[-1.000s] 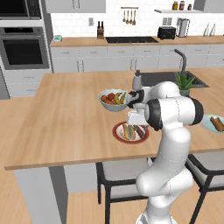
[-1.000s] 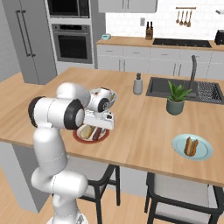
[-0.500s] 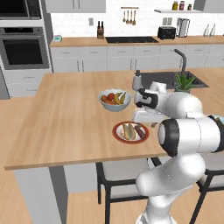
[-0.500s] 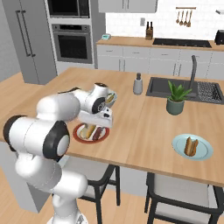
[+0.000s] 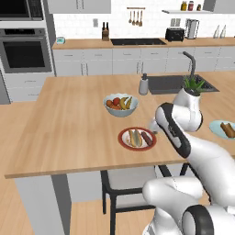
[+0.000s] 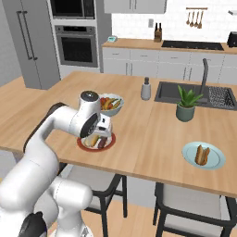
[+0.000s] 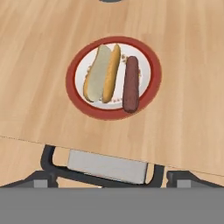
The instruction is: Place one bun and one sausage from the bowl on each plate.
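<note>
Lying side by side on the red-rimmed plate, bun and sausage rest below the claw, whose jaws stand apart, empty.

A white plate with a red rim lies on the wooden counter, near its front edge; on it a pale tan bun rests lengthwise, split or seamed along an orange-brown side; just beside it, apparently not touching, lies a dark reddish-brown sausage, roughly parallel and reaching close to the rim; beyond the counter's edge a chair with a grey seat and dark frame stands on the wooden floor; a dark curved sliver at the top edge is too cropped to identify.
</note>
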